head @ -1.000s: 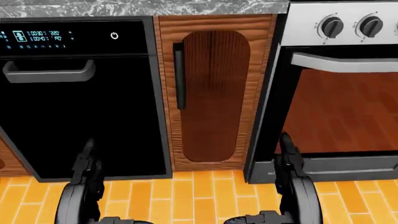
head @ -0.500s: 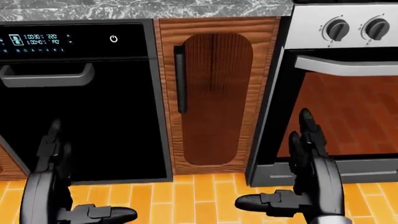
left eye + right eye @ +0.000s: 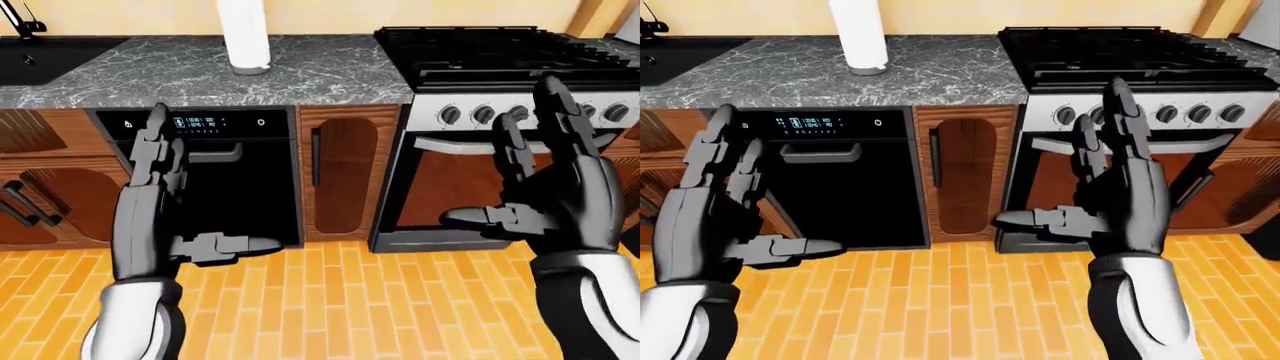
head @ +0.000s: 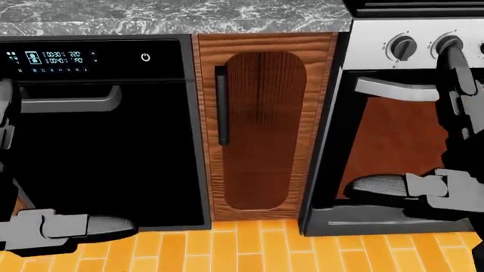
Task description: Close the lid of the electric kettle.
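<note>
Left hand (image 3: 150, 217) and right hand (image 3: 1120, 199) both raised, fingers straight up, thumbs turned inward, empty.

Dishwasher display (image 4: 51, 61) digits, unreadable

counter (image 3: 330, 71): grey marble | on it: 1 white cylinder (image 3: 245, 37), upright | floor (image 3: 330, 300): orange wood planks

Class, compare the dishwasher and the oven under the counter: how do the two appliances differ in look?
The dishwasher has a solid black door; the oven has a window reflecting the wood floor. The dishwasher carries a lit digital panel; the oven has round knobs. Only the oven is topped by burner grates. Both have a horizontal grey bar handle.
</note>
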Controlling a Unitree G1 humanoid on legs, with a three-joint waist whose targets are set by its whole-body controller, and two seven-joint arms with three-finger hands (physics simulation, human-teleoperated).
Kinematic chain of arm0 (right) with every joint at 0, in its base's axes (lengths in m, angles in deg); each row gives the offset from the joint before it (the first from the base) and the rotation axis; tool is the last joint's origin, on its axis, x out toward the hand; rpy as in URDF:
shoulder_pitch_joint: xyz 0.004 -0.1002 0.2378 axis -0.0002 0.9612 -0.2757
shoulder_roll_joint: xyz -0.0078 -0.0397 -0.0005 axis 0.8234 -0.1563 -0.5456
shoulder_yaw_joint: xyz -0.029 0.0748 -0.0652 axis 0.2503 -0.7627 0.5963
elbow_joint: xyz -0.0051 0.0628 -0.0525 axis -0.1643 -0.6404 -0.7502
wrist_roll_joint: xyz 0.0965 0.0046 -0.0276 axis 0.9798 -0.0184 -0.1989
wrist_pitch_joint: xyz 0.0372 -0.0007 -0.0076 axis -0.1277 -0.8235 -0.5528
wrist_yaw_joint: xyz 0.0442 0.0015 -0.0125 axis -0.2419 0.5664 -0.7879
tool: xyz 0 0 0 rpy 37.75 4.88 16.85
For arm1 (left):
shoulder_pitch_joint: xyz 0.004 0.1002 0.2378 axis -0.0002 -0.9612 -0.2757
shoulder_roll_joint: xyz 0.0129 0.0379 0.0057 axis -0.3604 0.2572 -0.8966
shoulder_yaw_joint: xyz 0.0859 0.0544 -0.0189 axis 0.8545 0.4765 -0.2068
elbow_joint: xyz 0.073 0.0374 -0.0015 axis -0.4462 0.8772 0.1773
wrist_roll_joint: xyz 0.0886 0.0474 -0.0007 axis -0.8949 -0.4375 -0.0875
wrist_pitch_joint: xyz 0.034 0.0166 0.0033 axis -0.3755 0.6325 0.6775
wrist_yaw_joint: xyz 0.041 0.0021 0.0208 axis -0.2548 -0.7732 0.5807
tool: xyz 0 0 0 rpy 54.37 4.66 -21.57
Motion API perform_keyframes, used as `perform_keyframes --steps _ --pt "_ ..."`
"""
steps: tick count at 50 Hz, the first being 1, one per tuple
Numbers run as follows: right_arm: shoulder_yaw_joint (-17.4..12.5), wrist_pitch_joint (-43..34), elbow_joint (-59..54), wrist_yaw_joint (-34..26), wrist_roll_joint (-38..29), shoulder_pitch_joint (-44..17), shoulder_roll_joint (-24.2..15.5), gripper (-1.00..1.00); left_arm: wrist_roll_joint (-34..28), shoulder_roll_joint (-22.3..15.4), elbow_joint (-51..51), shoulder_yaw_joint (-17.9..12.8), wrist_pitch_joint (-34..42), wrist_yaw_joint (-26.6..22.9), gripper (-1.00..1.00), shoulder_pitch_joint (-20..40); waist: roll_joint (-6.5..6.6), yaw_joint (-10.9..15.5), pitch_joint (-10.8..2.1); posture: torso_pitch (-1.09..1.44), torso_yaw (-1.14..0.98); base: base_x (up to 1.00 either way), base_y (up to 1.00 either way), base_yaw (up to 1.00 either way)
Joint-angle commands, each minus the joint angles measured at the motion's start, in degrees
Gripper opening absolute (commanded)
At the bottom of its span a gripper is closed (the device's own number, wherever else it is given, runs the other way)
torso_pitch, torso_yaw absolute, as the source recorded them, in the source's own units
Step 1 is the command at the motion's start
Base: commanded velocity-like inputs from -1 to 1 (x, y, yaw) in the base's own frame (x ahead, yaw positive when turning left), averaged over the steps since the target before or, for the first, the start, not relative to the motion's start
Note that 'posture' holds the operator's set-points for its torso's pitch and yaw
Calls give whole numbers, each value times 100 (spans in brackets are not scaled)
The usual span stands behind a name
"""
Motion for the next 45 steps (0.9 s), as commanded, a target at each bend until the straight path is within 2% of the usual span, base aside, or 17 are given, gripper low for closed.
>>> perform_keyframes --steps 1,7,12,16,20,23,25,26,27,28,29,30,31,34,39,45 --pt "-14 -29 118 263 368 -116 -150 100 -33 -36 -122 22 -90 0 100 136 -13 5 -40 0 0 0 0 0" --pt "-388 -102 209 785 1205 -281 -518 100 -48 -135 -121 -106 1 -48 100 443 -60 1 -9 0 0 0 0 0" --pt "-767 -120 283 1612 2451 -474 -1104 100 -81 -170 -120 -181 44 -107 100 585 -78 15 24 0 0 0 0 0" --pt "-615 174 255 1837 2632 -327 -1373 100 -74 -172 -120 -233 48 -144 100 655 -94 12 46 0 0 0 0 0" --pt "-807 235 281 2161 3145 -408 -1656 100 -41 -294 -120 -394 206 -186 100 937 -116 6 39 0 0 0 0 0" --pt "-897 348 258 2455 3534 -449 -1936 100 299 -504 -119 -482 222 58 100 950 -123 10 57 0 0 0 0 0" --pt "-1011 432 244 2719 3906 -498 -2186 100 1131 -1053 -119 -598 357 689 100 1061 -118 5 58 0 0 0 0 0" --pt "-1060 486 246 2864 4098 -534 -2321 100 2208 -1673 -118 -808 393 1451 100 1100 -112 5 52 0 0 0 0 0" --pt "-1118 551 255 3013 4308 -553 -2458 100 3990 -2744 -119 -1087 232 2780 100 1040 -98 -1 44 0 0 0 0 0" --pt "-1124 618 259 3092 4409 -542 -2553 100 5866 -4023 -121 -1277 -322 4257 100 865 -72 -15 31 0 0 0 0 0" --pt "-1141 675 261 3174 4514 -552 -2651 100 6998 -5023 -122 -1404 -924 5147 100 710 -40 -40 34 0 0 0 0 0" --pt "-1138 732 252 3204 4556 -538 -2704 100 7466 -5578 -122 -1434 -1339 5536 100 595 -24 -68 63 0 0 0 0 0" --pt "-1155 783 247 3228 4606 -532 -2760 100 7687 -5848 -122 -1489 -1592 5697 100 517 -27 -80 111 0 0 0 0 0" --pt "-1114 857 223 3241 4633 -516 -2836 100 7561 -5998 -122 -1380 -1905 5744 100 290 -2 -42 182 0 0 0 0 0" --pt "-1036 865 263 3213 4519 -472 -2833 100 7555 -6069 -122 -1359 -2005 5770 100 224 94 4 174 0 0 0 0 0" --pt "-1063 781 248 3142 4428 -480 -2795 100 7591 -6128 -122 -1369 -2038 5801 100 223 107 -12 191 0 0 0 0 0"
